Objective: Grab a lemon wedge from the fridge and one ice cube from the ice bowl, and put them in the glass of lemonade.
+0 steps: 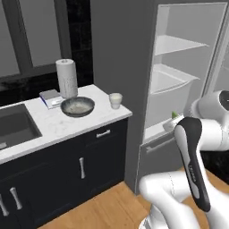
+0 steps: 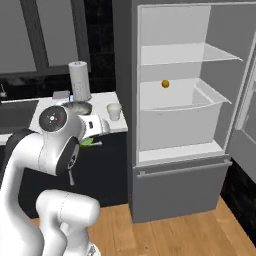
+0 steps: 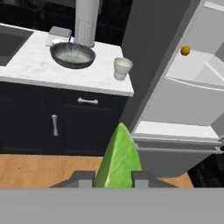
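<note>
- The pincer (image 3: 113, 178) is closed narrowly on the lemon wedge (image 3: 119, 158), a small yellow-green piece seen from the hand camera standing point-up between the two dark fingertips (image 3: 84, 178).
- In the right base view the wedge (image 2: 87, 142) shows as a green sliver at the white hand, held in the air in front of the dark lower cabinets, below the worktop edge.
- In the left base view a bit of green (image 1: 175, 115) peeks out just above the arm's dark-trimmed forearm, in front of the open fridge.
- The fridge (image 2: 125, 90) is a tall matte grey unit standing just right of the worktop, its door swung open on pale grey shelves and a deep bin.
- A small orange ball (image 2: 165, 84) rests on a middle shelf inside the fridge.
- The worktop (image 1: 53, 127) is white marble over dark cabinets, with a sink (image 1: 13, 125) set into its left part.
- The ice bowl (image 1: 78, 106), wide, dark and speckled pale inside, sits near the middle of the worktop.
- The glass of lemonade (image 1: 116, 100), a small pale cup, stands to the right of the bowl, near the worktop's end by the fridge.
- A white paper-towel roll (image 1: 66, 78) stands upright just behind the bowl, with a flat blue-and-white object (image 1: 50, 98) beside it.
</note>
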